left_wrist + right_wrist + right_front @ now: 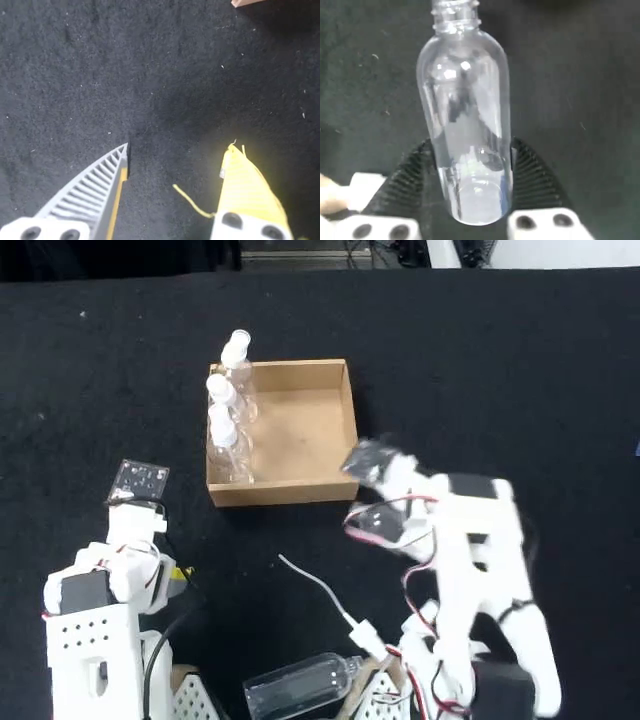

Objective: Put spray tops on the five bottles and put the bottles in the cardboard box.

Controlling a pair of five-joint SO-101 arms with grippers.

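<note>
The cardboard box [300, 485] stands mid-table with three capped bottles [228, 440] upright along its left wall. My right gripper [375, 468] hovers off the box's front right corner. It is shut on a clear bottle [465, 115] whose neck has no top; its black fingers [530, 170] clamp the lower body. A second uncapped bottle [300, 685] lies on its side at the front edge between the arm bases. A white spray top [358, 628] with a long thin tube rests just beyond it. My left gripper [177, 147] hangs open over bare cloth at the front left [140, 480].
Black cloth [500, 370] covers the whole table. A corner of the box [245, 2] shows in the left wrist view. The box's right half [310, 425] holds nothing. Red and white cables [415, 570] hang along the right arm.
</note>
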